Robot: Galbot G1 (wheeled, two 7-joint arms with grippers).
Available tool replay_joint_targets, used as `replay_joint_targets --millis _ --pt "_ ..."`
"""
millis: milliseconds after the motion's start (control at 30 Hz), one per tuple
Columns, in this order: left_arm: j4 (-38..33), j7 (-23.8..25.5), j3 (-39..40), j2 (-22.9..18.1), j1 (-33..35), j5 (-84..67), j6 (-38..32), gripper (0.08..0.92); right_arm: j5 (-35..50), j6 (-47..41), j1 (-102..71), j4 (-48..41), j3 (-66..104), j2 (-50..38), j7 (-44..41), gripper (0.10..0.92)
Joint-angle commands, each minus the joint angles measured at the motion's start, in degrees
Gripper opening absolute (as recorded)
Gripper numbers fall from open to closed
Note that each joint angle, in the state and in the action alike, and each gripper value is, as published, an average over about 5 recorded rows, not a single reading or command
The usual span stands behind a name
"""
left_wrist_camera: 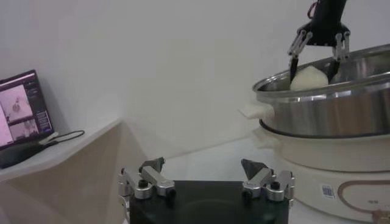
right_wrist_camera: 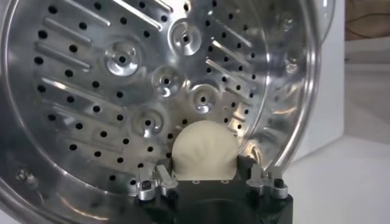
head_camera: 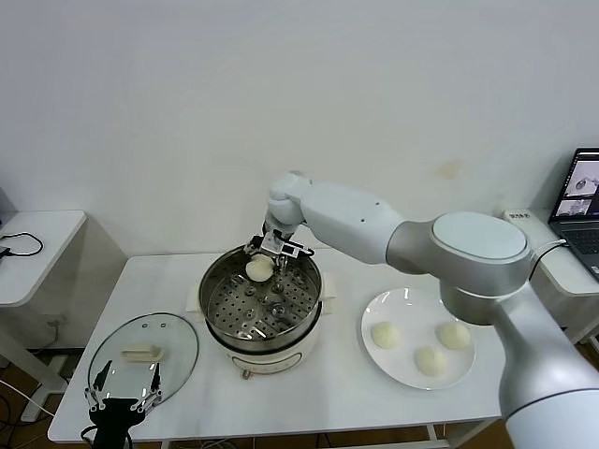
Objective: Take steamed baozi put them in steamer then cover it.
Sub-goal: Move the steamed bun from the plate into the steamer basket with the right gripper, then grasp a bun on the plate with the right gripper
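The right gripper reaches over the far rim of the round shiny stainless-steel steamer on its cream-white base, a small smooth cream-white baozi between its fingers and up near rim height above the perforated tray near the back wall. I judge the spot is chosen to leave the front and middle of the tray free for the rest. From the right wrist view the bun sits between the finger bases, and the pads are still holding it. Three more cream-white buns wait on the flat white round plate just beside the steamer on the robot's right, so most of the loading is not yet done. The clear glass cover with its metal rim and oblong cream handle lies flat on the white table at the robot's left — well clear of the pot. The left gripper hangs at the table's near edge beside that lid, jaws spread wide and empty. The steel wall stands close behind the right fingers, so the freest way out looks to be straight up.
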Motion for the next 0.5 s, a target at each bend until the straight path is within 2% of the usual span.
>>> replay_joint_targets --millis 33,133,267,367,500 --pt "-0.36 -0.05 0.01 -0.11 0.13 0.07 0.03 0.823 -2.88 2.04 -1.0 -2.24 0.84 0.77 1.62 0.739" --pt "-0.63 -0.05 -0.02 -0.18 0.19 0.1 0.07 0.823 -1.54 2.0 -0.11 -1.64 1.29 0.73 1.71 0.801" --pt "-0.91 -0.03 -0.08 -0.22 0.26 0.11 0.13 0.823 2.17 1.04 2.68 0.48 1.22 0.2 0.86 0.821" --pt "-0.99 0.01 -0.19 -0.12 0.31 0.07 0.16 0.823 10.44 -3.62 7.28 5.27 -0.61 -2.03 -2.17 0.823" --pt "-0.92 0.07 -0.43 0.1 0.41 -0.07 0.15 0.823 22.9 -14.87 13.69 16.13 -3.55 -7.96 -7.81 0.823"
